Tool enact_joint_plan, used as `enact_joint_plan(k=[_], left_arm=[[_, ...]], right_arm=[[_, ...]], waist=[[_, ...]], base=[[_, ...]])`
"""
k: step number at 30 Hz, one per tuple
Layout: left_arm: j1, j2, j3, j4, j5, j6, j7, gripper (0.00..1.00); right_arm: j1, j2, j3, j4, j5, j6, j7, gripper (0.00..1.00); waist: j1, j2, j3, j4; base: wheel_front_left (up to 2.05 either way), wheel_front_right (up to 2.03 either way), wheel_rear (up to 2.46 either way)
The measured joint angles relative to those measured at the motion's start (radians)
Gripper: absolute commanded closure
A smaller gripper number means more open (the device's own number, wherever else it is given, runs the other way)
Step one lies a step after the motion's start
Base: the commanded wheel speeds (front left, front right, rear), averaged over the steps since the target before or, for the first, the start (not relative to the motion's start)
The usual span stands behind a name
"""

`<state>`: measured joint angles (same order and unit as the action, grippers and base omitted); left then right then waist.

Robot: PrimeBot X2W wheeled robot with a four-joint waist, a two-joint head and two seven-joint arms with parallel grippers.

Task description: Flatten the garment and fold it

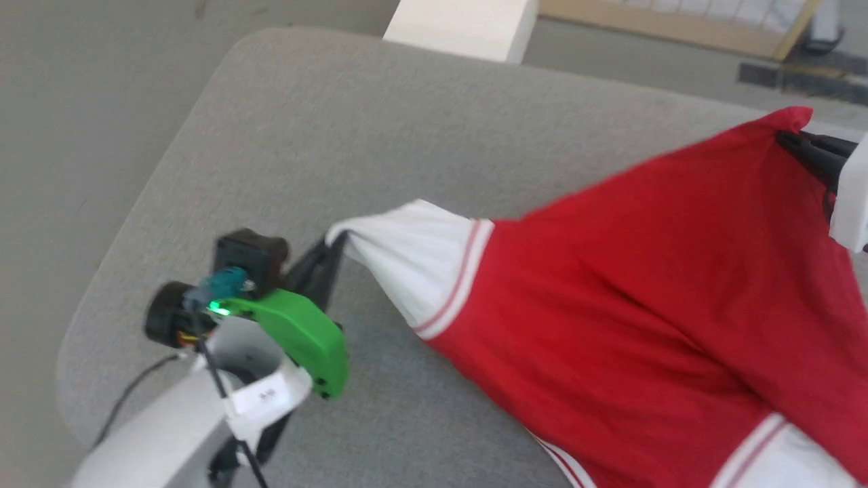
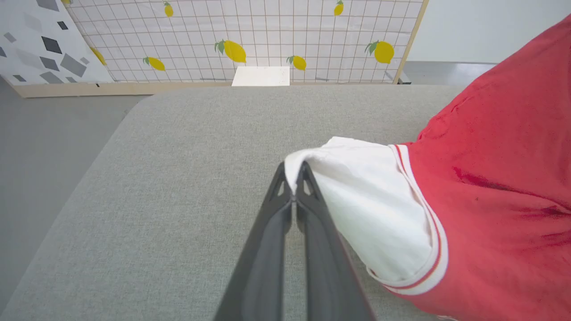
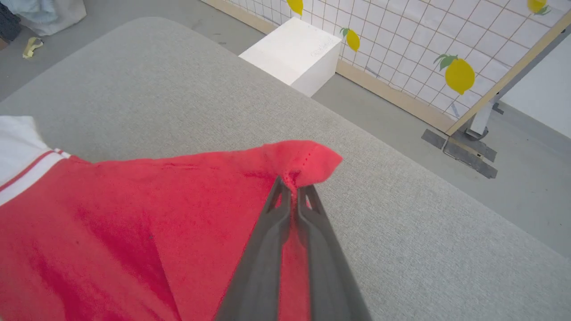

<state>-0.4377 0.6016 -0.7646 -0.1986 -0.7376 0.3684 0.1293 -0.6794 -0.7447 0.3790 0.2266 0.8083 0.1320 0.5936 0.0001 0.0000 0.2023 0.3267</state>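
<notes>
The garment point(image 1: 651, 285) is a red jersey with white sleeves and striped trim, stretched across the right half of the grey table. My left gripper point(image 1: 337, 238) is shut on the tip of a white sleeve point(image 2: 357, 196), seen between the closed fingers of that gripper point(image 2: 293, 171) in the left wrist view. My right gripper point(image 1: 790, 139) is shut on a red corner of the garment point(image 3: 308, 162), pinched in its tips point(image 3: 292, 183) in the right wrist view. Another white sleeve point(image 1: 786, 461) lies at the lower right. Any print on the jersey is hidden.
The grey padded table point(image 1: 352, 129) has bare surface to the left and far side, with its rounded corner at far left. A white box point(image 3: 294, 53) stands on the floor beyond the table. A lemon-print grid panel point(image 2: 267, 35) with a wooden frame stands behind it.
</notes>
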Motion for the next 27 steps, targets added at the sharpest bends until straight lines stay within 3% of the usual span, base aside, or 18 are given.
enact_joint_plan(k=[11,16,23,27], left_arm=[[-0.040,0.150,0.117,-0.120,-0.005,0.019,0.010,1.00],[-0.111,0.189,0.172,-0.150,-0.019,0.002,0.020,1.00],[-0.254,0.200,0.229,-0.131,-0.050,-0.056,0.034,1.00],[-0.379,0.164,0.264,-0.052,-0.076,-0.097,0.034,1.00]], right_arm=[[0.075,-0.021,-0.093,-0.158,0.054,0.000,-0.071,1.00],[0.081,-0.017,-0.133,-0.224,0.054,0.000,-0.076,1.00],[0.042,0.007,-0.183,-0.270,0.040,0.000,-0.093,1.00],[-0.028,0.014,-0.191,-0.267,0.033,0.000,-0.094,1.00]], waist=[[-0.0001,0.0000,-0.118,-0.125],[-0.0001,0.0000,-0.153,-0.178],[-0.0001,0.0000,-0.173,-0.243],[-0.0001,0.0000,-0.157,-0.262]], base=[[0.00,0.00,0.00],[0.00,0.00,0.00],[0.00,0.00,0.00],[0.00,0.00,0.00]])
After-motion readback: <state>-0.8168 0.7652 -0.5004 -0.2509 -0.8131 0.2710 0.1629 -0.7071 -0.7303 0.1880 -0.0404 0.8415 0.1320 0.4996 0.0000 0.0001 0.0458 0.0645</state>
